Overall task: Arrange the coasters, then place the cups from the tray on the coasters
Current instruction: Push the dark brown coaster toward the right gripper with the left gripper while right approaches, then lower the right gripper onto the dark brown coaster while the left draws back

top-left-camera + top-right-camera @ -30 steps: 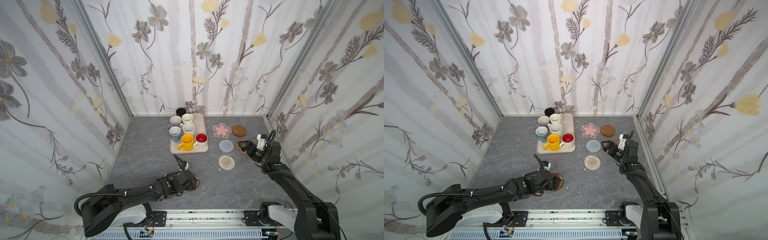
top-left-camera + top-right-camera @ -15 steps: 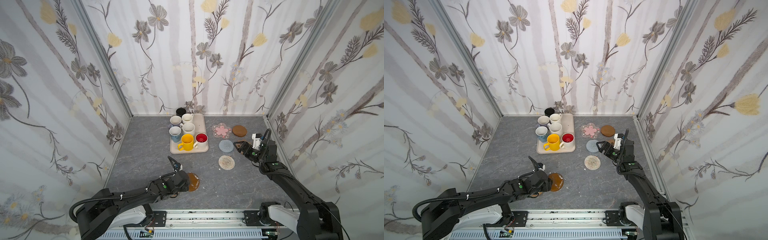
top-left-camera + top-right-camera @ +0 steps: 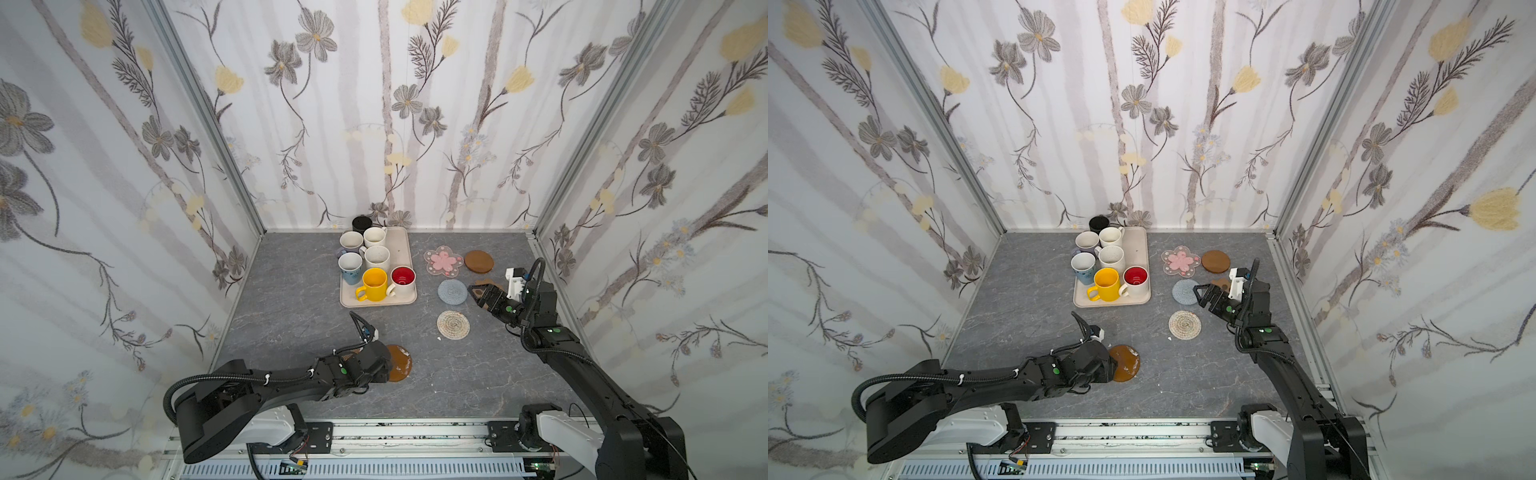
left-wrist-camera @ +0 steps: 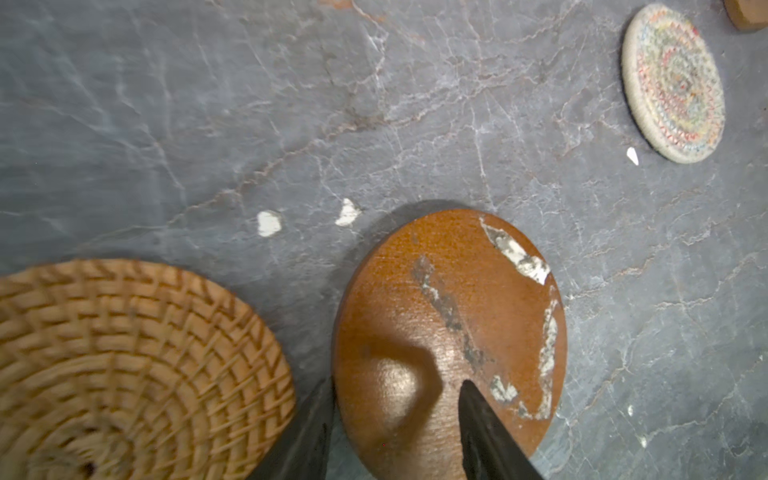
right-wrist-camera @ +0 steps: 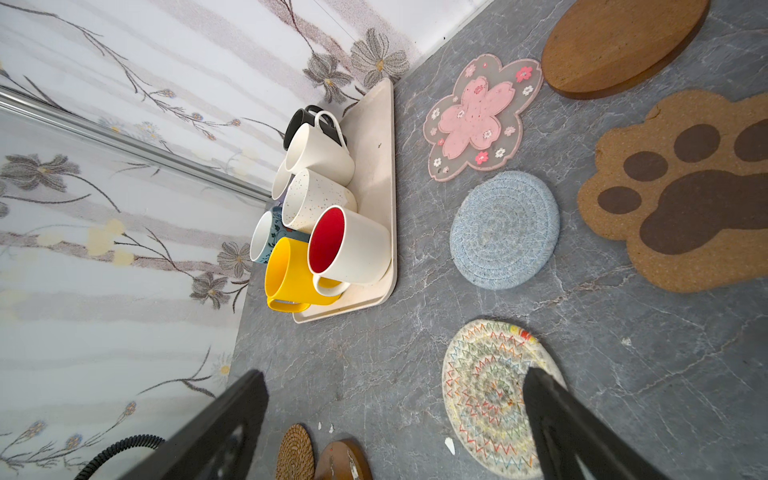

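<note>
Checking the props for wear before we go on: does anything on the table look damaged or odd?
Yes. The brown coaster near the front of the table has whitish and grey scraped patches across its face, and small white flakes lie on the table beside it. Nothing else stands out.

Bright, even light; perhaps slight blur

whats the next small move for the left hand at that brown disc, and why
Probably close the left hand firmly on the brown disc before lifting: its fingers straddle the disc's tilted edge, but a firm pinch isn't evident.
</note>
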Available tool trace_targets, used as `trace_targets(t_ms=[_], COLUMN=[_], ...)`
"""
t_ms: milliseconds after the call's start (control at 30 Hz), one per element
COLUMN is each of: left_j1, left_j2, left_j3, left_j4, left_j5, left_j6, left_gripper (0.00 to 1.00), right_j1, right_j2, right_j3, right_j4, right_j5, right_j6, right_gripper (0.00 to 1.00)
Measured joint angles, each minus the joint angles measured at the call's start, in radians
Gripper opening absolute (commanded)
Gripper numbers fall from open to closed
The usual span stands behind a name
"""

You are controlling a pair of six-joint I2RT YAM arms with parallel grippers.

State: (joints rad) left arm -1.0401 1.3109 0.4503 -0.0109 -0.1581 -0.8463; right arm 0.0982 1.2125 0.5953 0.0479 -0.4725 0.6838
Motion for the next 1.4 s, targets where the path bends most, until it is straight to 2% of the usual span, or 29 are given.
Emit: trace_targets(t_ms=[267, 467, 567, 733, 933, 1033, 1200, 1400], left_j1=[-0.033, -0.028, -0.01, 0.046, 0.133, 0.182, 0.262, 0.32], left_j2=[0.117, 0.118, 0.061, -0.133, -0.395, -0.475, -0.543, -0.572], left_j3=[0.108, 0.162, 0.146, 0.05, -0.053, -0.081, -0.104, -0.127], left_j4=[0.072, 0.095, 0.098, 0.092, 0.03, -0.02, -0.076, -0.098], left_j5=[0.001, 0.001, 0.005, 0.002, -0.015, -0.014, -0.003, 0.032], left_j6=[-0.019, 0.006, 0.021, 0.034, 0.035, 0.035, 0.039, 0.057], left_gripper=[0.53, 0.74, 0.82, 0.99, 1.0, 1.0, 1.0, 1.0], right_j1=[0.005, 0.064, 0.148, 0.363, 0.61, 0.716, 0.852, 0.958], right_j2=[-0.02, -0.029, -0.023, 0.014, 0.108, 0.187, 0.332, 0.496], right_j3=[0.031, 0.078, 0.101, 0.106, 0.122, 0.163, 0.24, 0.321], right_j4=[-0.061, -0.161, -0.205, -0.254, -0.274, -0.277, -0.274, -0.282], right_j5=[0.011, 0.071, 0.132, 0.29, 0.465, 0.537, 0.613, 0.667], right_j6=[-0.049, -0.122, -0.152, -0.168, -0.16, -0.136, -0.089, -0.045], right_gripper=[0.97, 0.98, 0.98, 1.0, 1.0, 1.0, 0.95, 0.92])
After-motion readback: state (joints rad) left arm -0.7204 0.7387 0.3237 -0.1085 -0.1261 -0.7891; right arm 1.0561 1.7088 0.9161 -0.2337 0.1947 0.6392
